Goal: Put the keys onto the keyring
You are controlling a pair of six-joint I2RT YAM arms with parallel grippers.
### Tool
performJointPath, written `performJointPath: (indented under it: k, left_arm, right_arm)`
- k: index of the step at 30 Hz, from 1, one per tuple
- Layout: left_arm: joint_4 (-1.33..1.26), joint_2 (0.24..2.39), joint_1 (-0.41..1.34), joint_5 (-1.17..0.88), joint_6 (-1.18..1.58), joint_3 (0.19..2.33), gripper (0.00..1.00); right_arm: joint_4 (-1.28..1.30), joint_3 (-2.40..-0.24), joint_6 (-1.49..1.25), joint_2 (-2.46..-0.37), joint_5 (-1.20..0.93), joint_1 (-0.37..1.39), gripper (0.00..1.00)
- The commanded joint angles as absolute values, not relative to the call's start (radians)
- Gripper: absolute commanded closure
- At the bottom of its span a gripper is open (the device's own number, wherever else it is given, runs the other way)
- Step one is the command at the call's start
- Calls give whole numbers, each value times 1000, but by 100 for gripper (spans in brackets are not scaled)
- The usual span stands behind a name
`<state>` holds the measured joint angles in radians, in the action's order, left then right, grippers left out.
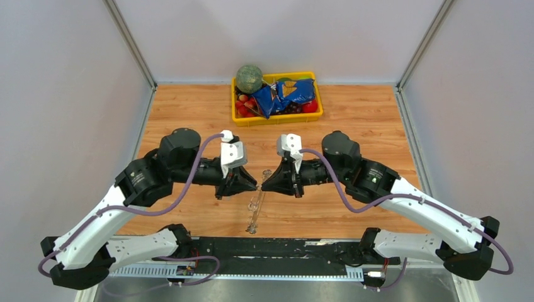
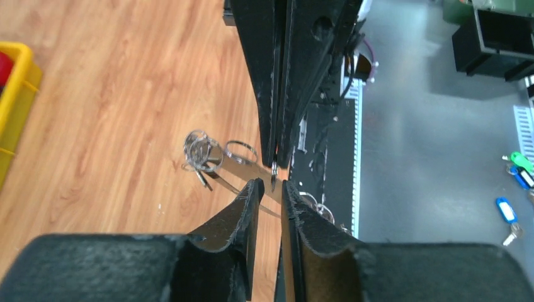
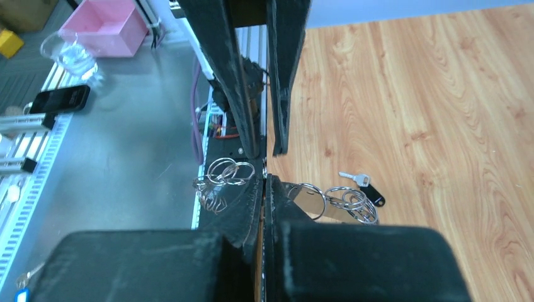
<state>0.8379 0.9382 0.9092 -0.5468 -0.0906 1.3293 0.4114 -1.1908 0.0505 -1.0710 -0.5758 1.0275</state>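
The keyring (image 1: 254, 207) hangs in the air between the arms, a chain of silver rings and links running toward the near edge. Its rings also show in the left wrist view (image 2: 201, 151) and the right wrist view (image 3: 343, 200). One key (image 3: 371, 194) with a black head lies flat on the wood below the rings. My left gripper (image 2: 272, 184) is narrowly open, tip to tip with my right gripper (image 3: 264, 179). The right gripper is shut on a small silver ring (image 2: 274, 173) that hangs at its tips, well above the table.
A yellow tray (image 1: 277, 119) at the back holds a green ball, a blue bag and red items. A black rail (image 1: 283, 248) runs along the near table edge. Off the table lie a pink box (image 3: 110, 25) and a phone (image 3: 60, 99).
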Motion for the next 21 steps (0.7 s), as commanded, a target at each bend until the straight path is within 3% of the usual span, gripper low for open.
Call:
performJointPath:
  k: [1, 7, 21]
  left_arm:
    - [629, 821, 909, -529, -61, 1290, 67]
    - [327, 667, 909, -565, 42, 1119, 57]
    - [-9, 680, 910, -591, 173, 997, 57]
  right_arm:
    - [169, -1124, -75, -959, -499, 1034, 100]
    - [13, -1047, -168, -863, -444, 1051, 100]
    - [-339, -890, -264, -777, -422, 1070, 100]
